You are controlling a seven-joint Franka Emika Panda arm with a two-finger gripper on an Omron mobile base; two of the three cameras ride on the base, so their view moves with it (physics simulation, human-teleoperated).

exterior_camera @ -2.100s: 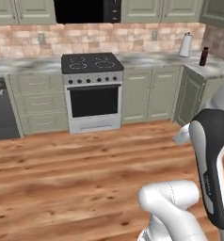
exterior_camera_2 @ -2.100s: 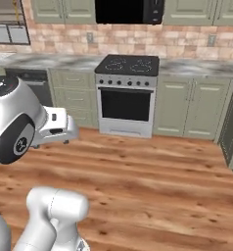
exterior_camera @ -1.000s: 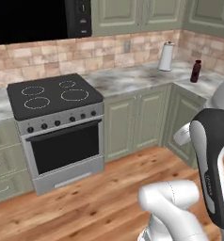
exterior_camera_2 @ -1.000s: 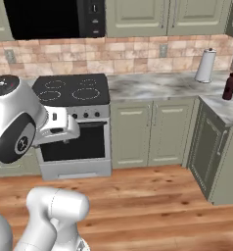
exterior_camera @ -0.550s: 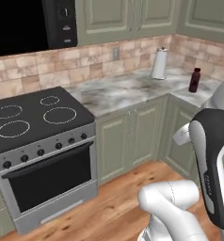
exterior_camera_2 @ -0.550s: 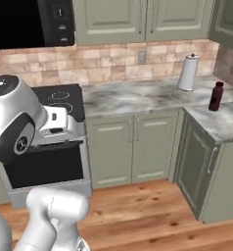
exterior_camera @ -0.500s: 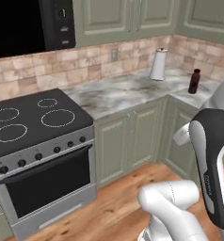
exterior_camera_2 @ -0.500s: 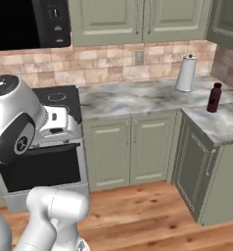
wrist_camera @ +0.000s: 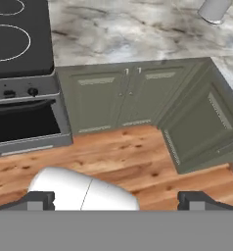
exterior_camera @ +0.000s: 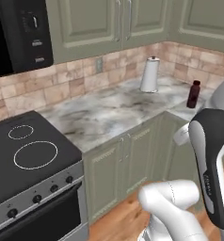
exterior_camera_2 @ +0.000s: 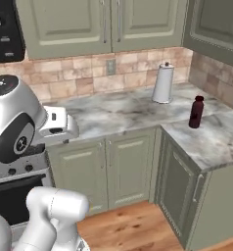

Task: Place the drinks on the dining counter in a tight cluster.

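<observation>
While the marble counter (exterior_camera_2: 133,115) is being spanned along the brick wall, the stove (exterior_camera: 24,160) is being shown at its left end. A paper towel roll (exterior_camera_2: 163,83) is being kept upright near the corner. The maroon bottle (exterior_camera_2: 196,112) is being left standing on the corner counter, right of the roll and apart from it. The gripper (wrist_camera: 116,198) is being held spread wide over the wooden floor (wrist_camera: 128,157), nothing between its tips.

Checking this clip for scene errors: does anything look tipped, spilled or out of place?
Nothing stands out. The maroon bottle stands upright on the corner counter, the paper towel roll upright near the wall, apart from it. No spills show.
</observation>
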